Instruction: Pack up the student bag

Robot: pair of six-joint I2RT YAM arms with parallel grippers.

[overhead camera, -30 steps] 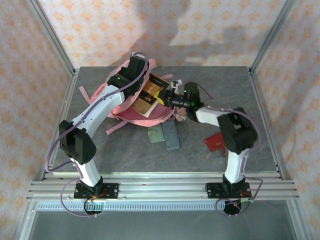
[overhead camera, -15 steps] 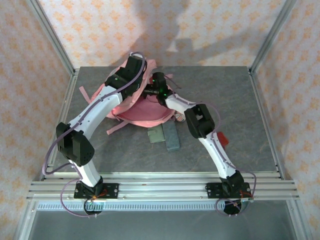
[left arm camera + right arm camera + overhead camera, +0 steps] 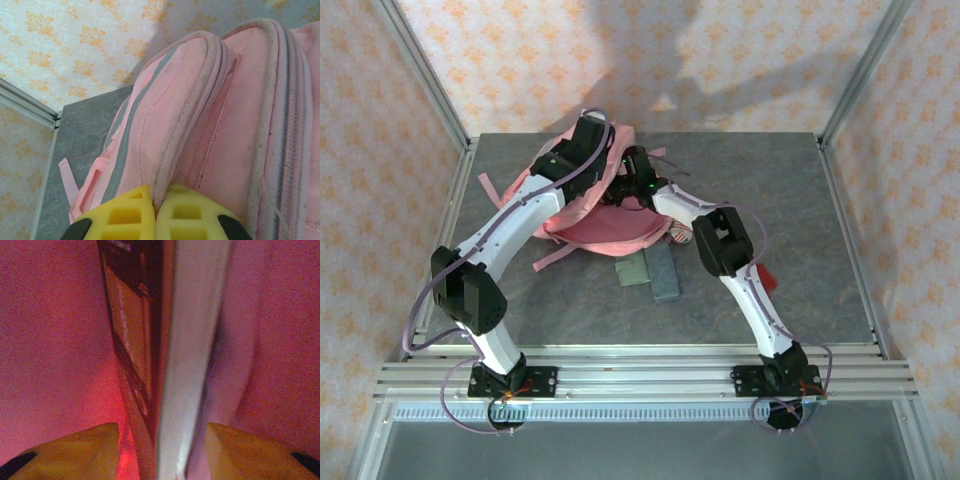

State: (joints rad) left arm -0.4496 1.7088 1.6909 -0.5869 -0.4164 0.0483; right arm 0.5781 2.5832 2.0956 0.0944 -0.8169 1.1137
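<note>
Inside the student bag (image 3: 210, 125), a book (image 3: 187, 340) stands between our right tool's (image 3: 162, 445) parted fingers.
Our left tool (image 3: 155, 212) clamps the bag's rim; flat items (image 3: 655, 270) nearer us than both tools await packing.

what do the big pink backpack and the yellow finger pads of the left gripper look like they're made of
The big pink backpack: woven synthetic-looking fabric, matte; a fine weave, stitched seams, corded piping and a grey ribbon stripe show. The yellow finger pads of the left gripper: probably moulded or printed plastic, matte, with recessed pockets; rigid or rubbery, I cannot tell.
</note>
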